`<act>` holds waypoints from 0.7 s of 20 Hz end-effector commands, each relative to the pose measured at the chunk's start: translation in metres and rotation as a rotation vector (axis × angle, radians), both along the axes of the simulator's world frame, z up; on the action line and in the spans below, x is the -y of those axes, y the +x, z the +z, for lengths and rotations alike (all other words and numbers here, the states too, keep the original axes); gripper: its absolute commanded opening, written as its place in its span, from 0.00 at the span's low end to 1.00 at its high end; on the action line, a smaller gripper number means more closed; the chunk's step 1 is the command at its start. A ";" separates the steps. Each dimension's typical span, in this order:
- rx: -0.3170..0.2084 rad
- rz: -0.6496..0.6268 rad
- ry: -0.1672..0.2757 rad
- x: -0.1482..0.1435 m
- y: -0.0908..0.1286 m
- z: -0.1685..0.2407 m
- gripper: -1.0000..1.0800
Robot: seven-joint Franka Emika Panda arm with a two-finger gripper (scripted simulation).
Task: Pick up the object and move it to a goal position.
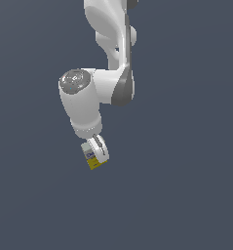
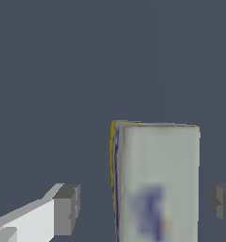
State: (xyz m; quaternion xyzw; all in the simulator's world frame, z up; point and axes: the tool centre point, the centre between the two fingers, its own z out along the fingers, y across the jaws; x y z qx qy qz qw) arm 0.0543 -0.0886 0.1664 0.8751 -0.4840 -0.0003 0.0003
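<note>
I'm seeing no containers, only the arm (image 1: 96, 93) over a plain grey-blue ground. The gripper (image 2: 145, 208) is standing apart: in the wrist view its dark pads (image 2: 67, 208) are showing clear gaps on both sides of the carton (image 2: 157, 182), which is sitting between them, nearer one pad, yellow end farthest from the camera.

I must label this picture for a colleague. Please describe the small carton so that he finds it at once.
Follow the white robot arm down to its gripper. The carton sits at the fingers' tips, white-grey above with blue lettering and yellow below, the only coloured thing against the plain dark background.
</note>
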 end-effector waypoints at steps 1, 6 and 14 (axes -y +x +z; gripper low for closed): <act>0.001 -0.001 0.000 0.000 0.000 -0.010 0.96; 0.001 -0.002 0.000 0.000 0.001 -0.015 0.96; 0.001 -0.002 0.000 0.000 0.001 -0.014 0.00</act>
